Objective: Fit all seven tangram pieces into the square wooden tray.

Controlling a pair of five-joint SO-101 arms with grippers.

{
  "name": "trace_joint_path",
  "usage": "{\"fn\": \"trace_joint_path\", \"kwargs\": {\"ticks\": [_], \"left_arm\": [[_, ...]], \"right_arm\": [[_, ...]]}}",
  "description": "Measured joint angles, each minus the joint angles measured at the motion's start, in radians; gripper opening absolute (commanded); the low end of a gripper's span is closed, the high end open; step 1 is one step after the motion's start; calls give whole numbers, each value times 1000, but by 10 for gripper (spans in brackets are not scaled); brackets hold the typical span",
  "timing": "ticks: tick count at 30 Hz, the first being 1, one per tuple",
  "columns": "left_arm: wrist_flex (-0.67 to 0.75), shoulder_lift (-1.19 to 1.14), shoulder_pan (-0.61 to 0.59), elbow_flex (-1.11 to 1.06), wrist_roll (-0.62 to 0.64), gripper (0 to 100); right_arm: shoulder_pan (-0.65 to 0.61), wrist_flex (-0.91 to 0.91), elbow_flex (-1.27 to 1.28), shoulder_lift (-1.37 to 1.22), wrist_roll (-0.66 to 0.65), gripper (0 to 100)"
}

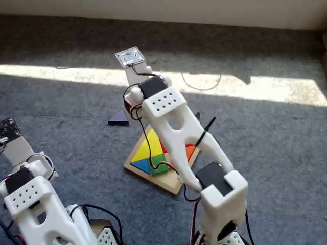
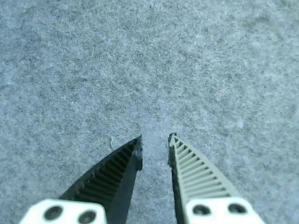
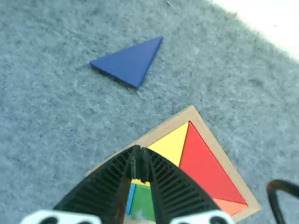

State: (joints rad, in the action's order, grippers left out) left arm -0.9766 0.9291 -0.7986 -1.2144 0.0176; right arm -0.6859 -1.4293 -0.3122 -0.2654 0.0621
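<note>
Right gripper (image 3: 141,162), pressed together and empty, hung over the tray (image 1: 158,182); blue triangle (image 1: 119,118) lay apart at the tray's ten o'clock, high view.

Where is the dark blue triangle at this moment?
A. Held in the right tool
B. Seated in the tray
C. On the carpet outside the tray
C: the blue triangle lies flat on the carpet, clear of the wooden tray.

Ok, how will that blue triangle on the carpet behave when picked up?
The blue triangle looks thin, so probably stiff and light. Lying flush on the carpet, it may be hard to pinch; pushed, it should slide, not roll.
</note>
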Motion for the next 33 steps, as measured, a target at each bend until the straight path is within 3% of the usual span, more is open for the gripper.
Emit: {"fn": "trace_joint_path", "kwargs": {"ticks": [5,10,19,23,33], "left_arm": [[0,0,63,0,-5,103],[12,0,146,52,-173,102],[-15,0,304,276,-316,107],[-117,0,408,354,-391,209],[-166,0,585,396,-410,267]], "right_arm": [[0,-8,201,249,0,5],[32,-8,440,502,0,5],[318,74,875,862,0,5],[454,120,1085,1016,-66,5],[703,261,1516,1277,-157,5]]}}
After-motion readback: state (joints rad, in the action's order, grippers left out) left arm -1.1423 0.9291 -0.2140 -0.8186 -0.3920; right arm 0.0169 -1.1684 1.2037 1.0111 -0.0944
